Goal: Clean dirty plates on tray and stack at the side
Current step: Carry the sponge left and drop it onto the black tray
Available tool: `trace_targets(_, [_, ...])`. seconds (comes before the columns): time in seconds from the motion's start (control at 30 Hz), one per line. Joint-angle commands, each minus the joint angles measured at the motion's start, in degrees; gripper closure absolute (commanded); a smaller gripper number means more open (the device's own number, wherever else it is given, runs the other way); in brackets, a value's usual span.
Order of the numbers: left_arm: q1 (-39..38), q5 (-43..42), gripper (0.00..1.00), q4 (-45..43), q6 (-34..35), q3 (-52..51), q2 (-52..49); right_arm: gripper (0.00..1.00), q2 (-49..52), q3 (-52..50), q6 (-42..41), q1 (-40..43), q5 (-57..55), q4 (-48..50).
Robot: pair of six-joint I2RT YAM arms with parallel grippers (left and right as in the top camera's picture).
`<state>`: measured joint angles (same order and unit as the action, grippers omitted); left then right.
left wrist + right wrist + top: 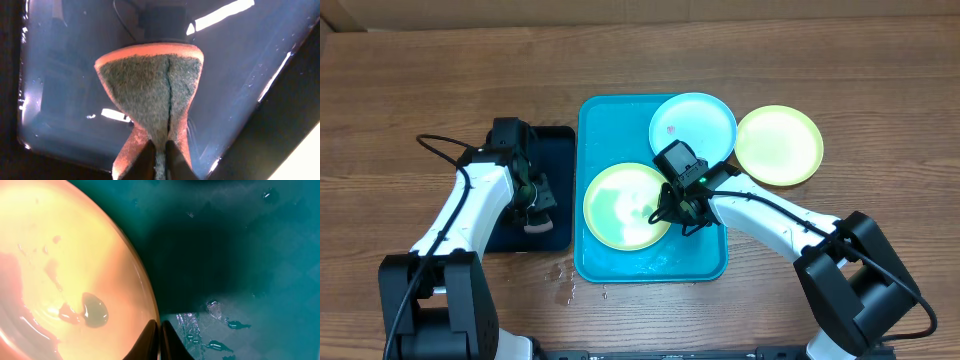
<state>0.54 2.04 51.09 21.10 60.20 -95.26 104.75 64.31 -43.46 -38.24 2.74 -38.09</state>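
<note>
Wood-grain bench [420,80], overhead view. At L, the black tray [558,150] is half hidden under the left arm. The left tool [159,155], cut off at the bottom of its wrist view, is clamped tight on a sponge [150,90] w/ orange backing & grey-green scrub face. Can't tell if the sponge touches the tray's glare-streaked floor. Water drops [565,280] dot the bench by the tray corner.

Centre: the turquoise tray [605,120], wet, carries a yellow-green plate [620,205]. The right tool [159,336] pinches that plate's R rim, fingers nearly together. The wrist view tints the plate orange, w/ reddish smears & a dark drop.

The blue plate [695,125] overhangs the tray's far-R corner, its near edge masked by the right arm. A second yellow-green plate [780,145] lies on the bench just beside it, off the tray.
</note>
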Motion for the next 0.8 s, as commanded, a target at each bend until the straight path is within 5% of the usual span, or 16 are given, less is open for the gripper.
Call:
trace_targets(0.0, [0.2, 0.6, 0.66, -0.4, 1.0, -0.5, 0.3, 0.92, 0.8, -0.3, 0.2, 0.0, 0.3, 0.4])
trace_targets(0.07, [0.2, -1.2, 0.32, -0.4, 0.0, -0.5, 0.3, 0.88, 0.8, -0.3, 0.2, 0.0, 0.3, 0.4])
trace_targets(0.17, [0.2, -7.2, 0.12, -0.3, -3.5, -0.2, 0.3, 0.78, 0.8, -0.3, 0.2, 0.0, 0.3, 0.5])
trace_targets(0.53, [0.2, -12.4, 0.1, 11.4, -4.4, 11.4, 2.8, 0.72, 0.8, -0.3, 0.2, 0.0, -1.2, 1.6])
trace_targets(0.77, [0.2, -12.0, 0.1, 16.4, -2.8, 19.8, 14.4, 0.71, 0.8, -0.3, 0.2, 0.0, -1.2, 1.6])
